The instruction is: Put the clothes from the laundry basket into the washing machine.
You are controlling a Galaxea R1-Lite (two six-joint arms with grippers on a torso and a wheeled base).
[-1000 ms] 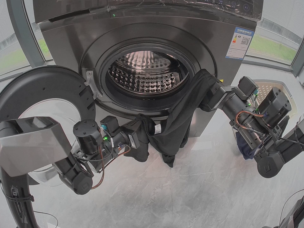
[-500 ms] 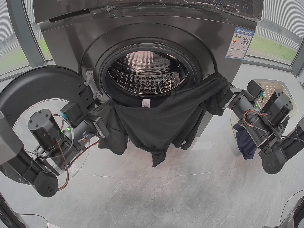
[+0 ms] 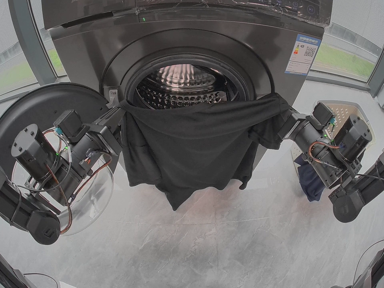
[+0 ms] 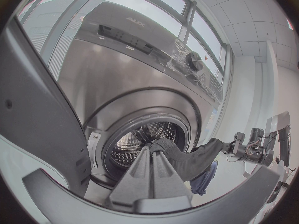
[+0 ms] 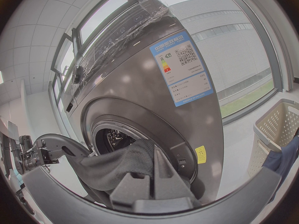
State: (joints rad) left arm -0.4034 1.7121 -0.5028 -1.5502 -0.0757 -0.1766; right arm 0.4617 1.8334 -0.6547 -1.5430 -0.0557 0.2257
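Left pincer [image 3: 117, 115], right pincer [image 3: 287, 119], shirt [image 3: 192, 141] stretched between

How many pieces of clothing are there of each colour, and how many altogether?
Black garment: 1, stretched between the left gripper and the right gripper.
Blue garment: 1, hanging over the basket rim.
Total: 2

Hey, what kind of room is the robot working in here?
Likely a laundry area in a glass-walled building, not clearly a home: a front-loading washing machine with its door open, a beige laundry basket beside it, and tall windows behind.
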